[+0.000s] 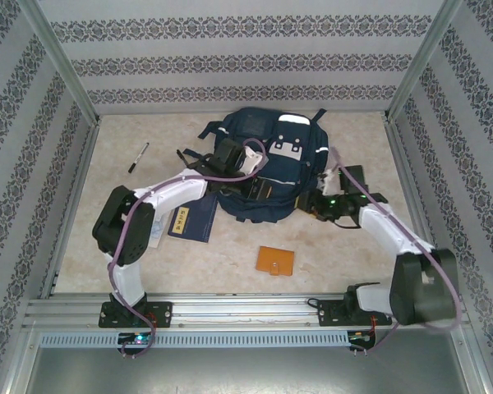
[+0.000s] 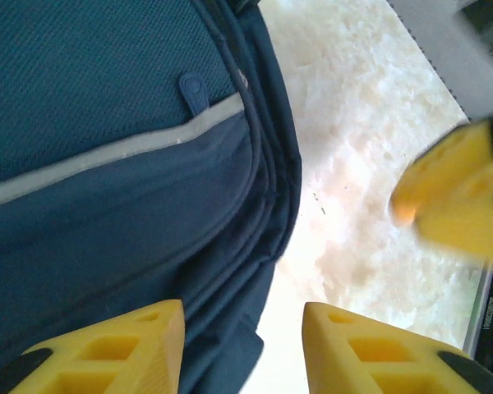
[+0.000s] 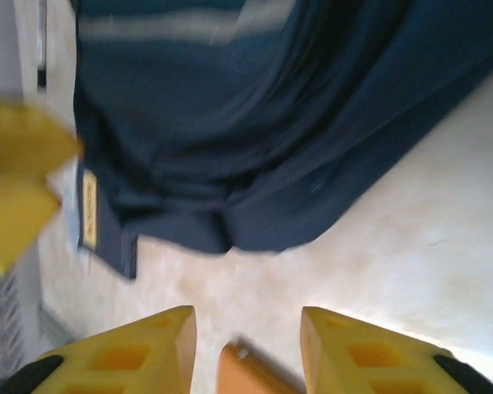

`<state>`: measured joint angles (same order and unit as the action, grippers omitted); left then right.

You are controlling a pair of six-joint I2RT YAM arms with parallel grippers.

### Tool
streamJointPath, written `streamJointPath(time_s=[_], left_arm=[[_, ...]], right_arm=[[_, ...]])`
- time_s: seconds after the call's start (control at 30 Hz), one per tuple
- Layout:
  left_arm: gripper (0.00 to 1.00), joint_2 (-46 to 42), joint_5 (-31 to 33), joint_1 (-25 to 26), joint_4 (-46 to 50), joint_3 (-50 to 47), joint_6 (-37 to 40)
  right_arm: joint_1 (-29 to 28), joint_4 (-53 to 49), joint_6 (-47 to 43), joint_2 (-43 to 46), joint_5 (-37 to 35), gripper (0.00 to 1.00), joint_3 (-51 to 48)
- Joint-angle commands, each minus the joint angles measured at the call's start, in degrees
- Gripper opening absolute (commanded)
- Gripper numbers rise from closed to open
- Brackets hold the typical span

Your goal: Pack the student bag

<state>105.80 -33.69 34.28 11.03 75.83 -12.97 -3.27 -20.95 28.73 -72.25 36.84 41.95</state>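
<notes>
The bag (image 1: 267, 168) lies flat, front up, at the far middle of the desk (image 1: 353, 254). We judge it soft and limp: slack woven cloth that will sag and fold rather than lift as one piece. It is probably light, not fragile, and rough enough not to slip. We would pinch a piped seam along its near edge, a strap, or the small tab (image 2: 191, 89) on the front pocket, never the broad panel. The left hand (image 2: 242, 328) hangs at that near edge, fingers apart and grasping nothing. The right hand (image 3: 246, 328), off the bag's near right corner, is likewise released and empty. A book (image 1: 191, 222) sits just beside the bag, a wallet (image 1: 275, 261) lies nearer us, and a pen (image 1: 138, 157) is well apart.
</notes>
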Motion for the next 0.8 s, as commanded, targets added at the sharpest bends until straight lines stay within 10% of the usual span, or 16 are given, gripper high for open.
streamJointPath(time_s=[0.0,0.27,0.57,0.67,0.77], left_arm=[[0.42,-2.68,5.15,4.77,-0.68,-2.97,-10.53],[0.44,-2.8,18.43,16.24,-3.32,-6.36,-23.12],[0.45,-2.75,24.03,18.01,-3.48,-6.59,-23.66],[0.47,-3.06,25.84,18.01,-3.28,-6.32,-22.51],[0.48,-2.45,26.86,18.02,-2.97,-4.92,-21.79]], right_arm=[[3.25,-1.56,1.87,0.53,-11.87,0.46,0.85],[3.01,6.13,11.23,-14.48,-7.51,0.54,7.15],[-3.88,9.15,18.26,-22.81,-9.62,0.56,13.42],[-5.08,7.94,18.8,-24.17,-8.81,0.48,15.74],[-6.08,7.59,19.64,-24.27,-7.69,0.14,16.78]])
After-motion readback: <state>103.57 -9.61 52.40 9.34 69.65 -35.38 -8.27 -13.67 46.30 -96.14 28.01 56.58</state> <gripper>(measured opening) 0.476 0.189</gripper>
